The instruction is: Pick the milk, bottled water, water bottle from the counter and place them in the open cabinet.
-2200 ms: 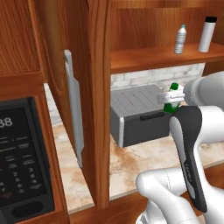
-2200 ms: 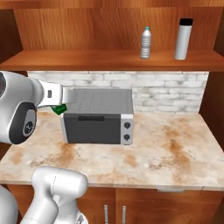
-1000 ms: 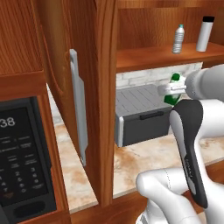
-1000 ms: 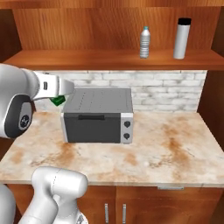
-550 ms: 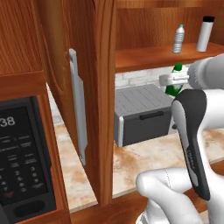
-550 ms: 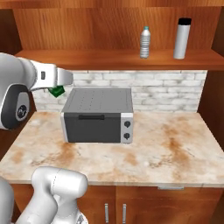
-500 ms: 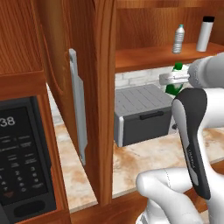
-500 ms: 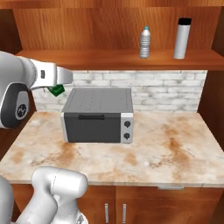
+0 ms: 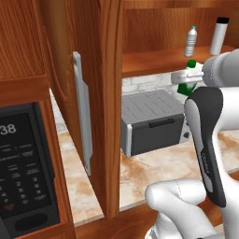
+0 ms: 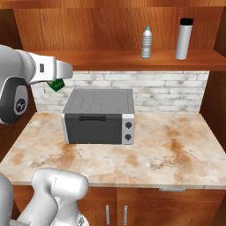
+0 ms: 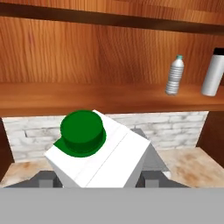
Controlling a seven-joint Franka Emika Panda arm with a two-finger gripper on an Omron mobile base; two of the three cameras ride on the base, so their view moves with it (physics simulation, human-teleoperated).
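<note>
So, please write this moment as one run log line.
gripper: shut on milk | milk: raised, below shelf | bottled water, water bottle: on shelf | left: place milk

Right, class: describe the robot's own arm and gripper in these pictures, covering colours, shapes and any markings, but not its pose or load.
The arm is glossy white with rounded, tube-like links. A long dark grey panel runs down one link, and a dark round joint cap bearing a small white emblem shows in the right base view. The gripper has a boxy white body with a small dark mark on its side; its fingers are dark grey blocks. No cables are visible.
</note>
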